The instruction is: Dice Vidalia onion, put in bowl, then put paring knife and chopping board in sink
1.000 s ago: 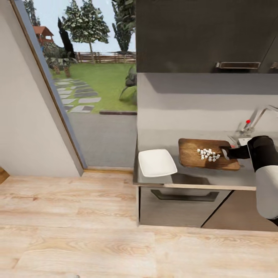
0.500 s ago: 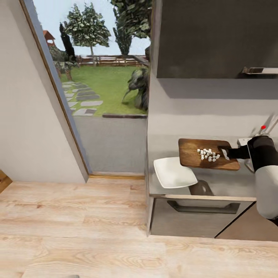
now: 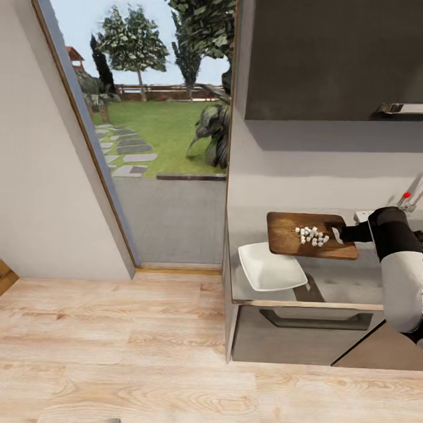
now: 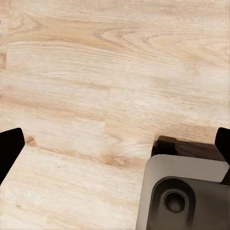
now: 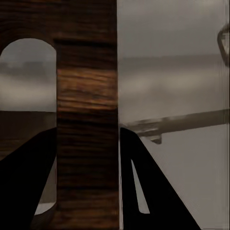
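Right fingers (image 5: 86,143) clamp the chopping board (image 3: 288,242) — diced onion (image 3: 312,235) apparently on it — beside the empty bowl (image 3: 271,268); left fingers (image 4: 115,143) apart.

Landmark: the glass door (image 3: 147,147). Through it we see a lawn (image 3: 161,120), stepping stones (image 3: 126,154), trees (image 3: 132,41) and a fence (image 3: 158,89). Below it we note pale wooden floor (image 3: 117,346); to its right, a dark wall cabinet (image 3: 329,59).

Dark wooden chopping board (image 3: 292,238) held level above grey countertop (image 3: 338,285), white onion dice (image 3: 312,235) heaped near its middle. White squarish bowl (image 3: 271,267) at board's 7 o'clock, empty.
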